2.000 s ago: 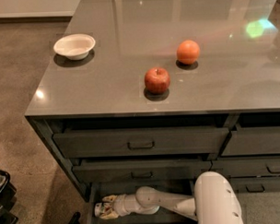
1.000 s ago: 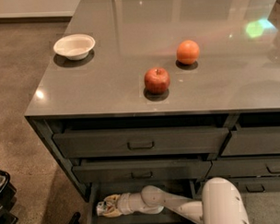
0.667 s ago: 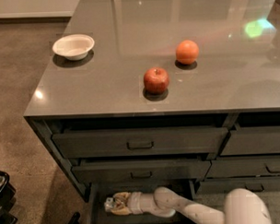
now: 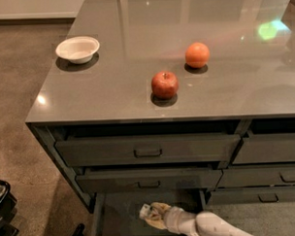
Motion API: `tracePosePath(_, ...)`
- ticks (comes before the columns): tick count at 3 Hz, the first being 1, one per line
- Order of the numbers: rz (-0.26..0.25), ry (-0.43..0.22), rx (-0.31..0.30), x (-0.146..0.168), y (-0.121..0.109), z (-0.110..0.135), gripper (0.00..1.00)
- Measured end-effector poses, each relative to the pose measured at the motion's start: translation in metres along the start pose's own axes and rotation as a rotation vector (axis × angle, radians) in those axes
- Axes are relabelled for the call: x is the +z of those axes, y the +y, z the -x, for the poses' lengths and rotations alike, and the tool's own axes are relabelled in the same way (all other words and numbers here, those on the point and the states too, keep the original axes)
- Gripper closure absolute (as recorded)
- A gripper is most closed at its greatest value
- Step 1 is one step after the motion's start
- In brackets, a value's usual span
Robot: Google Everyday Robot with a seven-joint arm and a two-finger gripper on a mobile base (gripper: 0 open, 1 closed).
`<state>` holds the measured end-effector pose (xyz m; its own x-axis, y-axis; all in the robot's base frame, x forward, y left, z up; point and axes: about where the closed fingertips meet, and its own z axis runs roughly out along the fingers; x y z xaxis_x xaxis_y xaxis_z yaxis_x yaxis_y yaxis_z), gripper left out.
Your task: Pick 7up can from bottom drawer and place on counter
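The bottom drawer [image 4: 117, 219] is pulled open under the two handled drawers, and its inside is dark. My gripper [image 4: 152, 215] reaches into it from the lower right on a pale arm. It is shut on the 7up can [image 4: 144, 211], a small silvery-white can with a hint of green, held near the middle of the drawer. The glossy grey counter [image 4: 135, 38] lies above.
On the counter stand a white bowl [image 4: 77, 48] at the far left, a red apple [image 4: 165, 84] near the front middle and an orange [image 4: 197, 54] behind it. A narrower drawer stack [image 4: 266, 176] is on the right. A dark object [image 4: 1, 207] sits on the floor at left.
My gripper and arm have moved right and slightly up inside the drawer, from its left part to its middle. The can has come along with the gripper.
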<state>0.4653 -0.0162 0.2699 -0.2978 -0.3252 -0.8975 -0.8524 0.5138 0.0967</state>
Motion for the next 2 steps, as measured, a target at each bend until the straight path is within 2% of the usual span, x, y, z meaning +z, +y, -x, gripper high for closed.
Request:
tracePosePath(1,-0.099,0.003,0.013,-0.081,0.008,0.023,1.00)
tracePosePath(2,-0.147,-0.011,0.017,-0.149,0.016,0.045,1.00)
